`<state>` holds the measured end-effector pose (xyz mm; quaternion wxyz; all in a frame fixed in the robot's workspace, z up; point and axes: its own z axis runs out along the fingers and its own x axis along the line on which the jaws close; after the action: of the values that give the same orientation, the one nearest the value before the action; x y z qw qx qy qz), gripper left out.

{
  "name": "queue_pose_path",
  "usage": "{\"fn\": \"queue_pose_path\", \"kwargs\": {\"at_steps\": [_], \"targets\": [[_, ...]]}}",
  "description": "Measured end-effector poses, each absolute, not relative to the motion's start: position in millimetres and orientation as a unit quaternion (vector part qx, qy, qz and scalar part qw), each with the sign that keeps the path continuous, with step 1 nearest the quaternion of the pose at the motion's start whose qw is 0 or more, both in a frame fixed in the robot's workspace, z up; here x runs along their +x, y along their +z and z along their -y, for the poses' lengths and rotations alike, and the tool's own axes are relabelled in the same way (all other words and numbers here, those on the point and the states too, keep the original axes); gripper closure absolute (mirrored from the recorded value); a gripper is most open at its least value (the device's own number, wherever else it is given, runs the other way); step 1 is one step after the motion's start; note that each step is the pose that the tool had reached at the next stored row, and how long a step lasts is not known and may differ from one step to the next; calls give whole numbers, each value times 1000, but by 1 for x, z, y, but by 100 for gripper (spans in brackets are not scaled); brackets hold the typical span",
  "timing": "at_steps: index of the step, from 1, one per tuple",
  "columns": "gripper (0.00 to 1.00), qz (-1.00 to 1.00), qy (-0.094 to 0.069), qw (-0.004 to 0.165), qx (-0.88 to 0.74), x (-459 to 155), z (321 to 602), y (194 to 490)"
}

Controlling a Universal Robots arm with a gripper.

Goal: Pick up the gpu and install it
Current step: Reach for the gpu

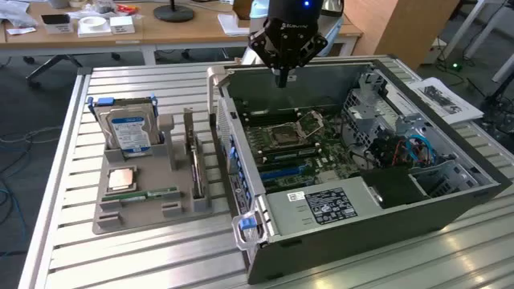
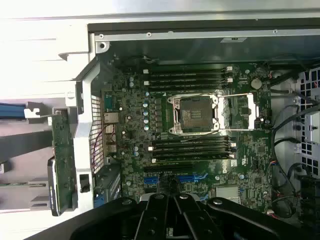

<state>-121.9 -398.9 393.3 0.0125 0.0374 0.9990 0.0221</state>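
Note:
The gpu (image 1: 194,161) is a thin dark card standing on edge in a slot of the grey holder (image 1: 136,218), at the exterior view's left of the open computer case (image 1: 418,198). In the wrist view the gpu (image 2: 62,157) appears edge-on beside the case's rear panel. My gripper (image 1: 281,79) hangs above the back part of the case, over the motherboard (image 1: 301,147), well apart from the gpu. Its fingers (image 2: 165,212) are pressed together with nothing between them. The blue expansion slots (image 2: 192,177) lie well below the fingertips.
The holder also carries a silver hard drive (image 1: 131,129), a CPU (image 1: 120,179) and a green memory stick (image 1: 153,194). The CPU socket (image 2: 195,112) stands open, with memory slots on both sides. Cables and drive cages (image 1: 401,144) crowd the case's right. Papers (image 1: 443,99) lie on the table.

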Motion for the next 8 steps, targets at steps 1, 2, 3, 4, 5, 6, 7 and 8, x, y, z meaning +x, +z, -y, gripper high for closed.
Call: {"fn": "queue_pose_path", "kwargs": {"at_steps": [1,2,3,4,5,6,7,8], "targets": [[89,-999,22,12,37,-122,399,393],[89,-999,22,12,37,-122,399,393],[89,-999,22,12,37,-122,399,393],[89,-999,22,12,37,-122,399,393],[89,-999,22,12,37,-122,399,393],[89,-999,22,12,37,-122,399,393],[89,-999,22,12,37,-122,399,393],[89,-999,22,12,37,-122,399,393]]}}
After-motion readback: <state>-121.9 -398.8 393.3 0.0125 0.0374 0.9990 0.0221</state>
